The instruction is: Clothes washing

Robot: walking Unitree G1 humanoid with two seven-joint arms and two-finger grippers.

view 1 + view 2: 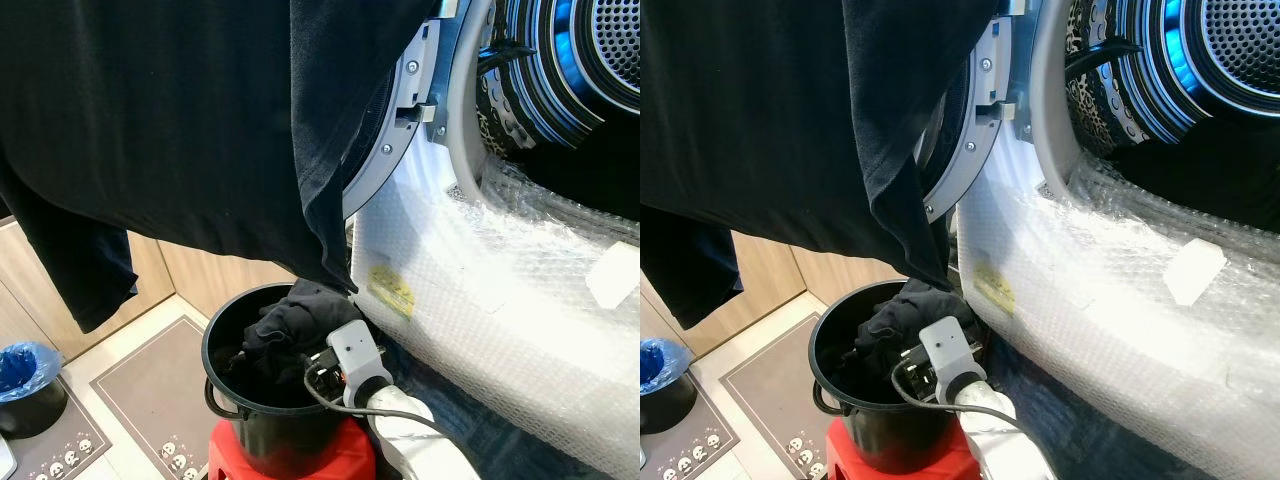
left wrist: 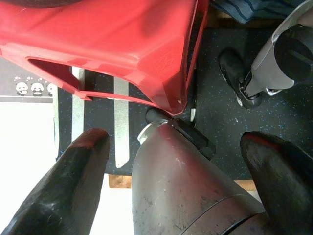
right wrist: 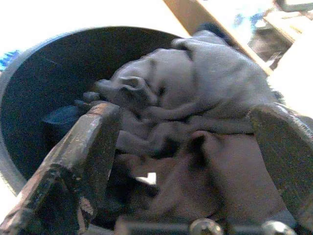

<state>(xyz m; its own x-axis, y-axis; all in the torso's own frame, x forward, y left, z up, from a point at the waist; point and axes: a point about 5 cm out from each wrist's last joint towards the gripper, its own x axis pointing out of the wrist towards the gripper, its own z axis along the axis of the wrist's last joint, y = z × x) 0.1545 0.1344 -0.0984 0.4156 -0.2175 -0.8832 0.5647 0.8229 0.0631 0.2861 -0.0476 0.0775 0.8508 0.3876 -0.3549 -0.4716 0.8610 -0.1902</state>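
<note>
Right wrist view: right end effector (image 3: 190, 161), fingers spread wide, empty, over dark clothes (image 3: 195, 98) heaped in black bucket (image 1: 225, 330) on red stool (image 1: 340, 462). Advice: descend, pinch one fold, lift toward drum (image 1: 590, 60).

A big matt black cloth garment (image 1: 180, 120) hangs in front of me, soft with stitched hems. Below, a glossy black plastic bucket (image 1: 225, 330) holds crumpled dark cloth (image 3: 195, 122). It sits on a shiny red plastic stool (image 2: 112, 44). My right gripper (image 3: 190, 161) has worn, scuffed black fingers (image 3: 83, 152). The washer front wears crinkly clear bubble wrap (image 1: 500, 290); the drum (image 1: 1200, 50) is perforated, gleaming metal. Pale wood-look panels (image 1: 40, 290), woven mat (image 1: 150, 390).
</note>
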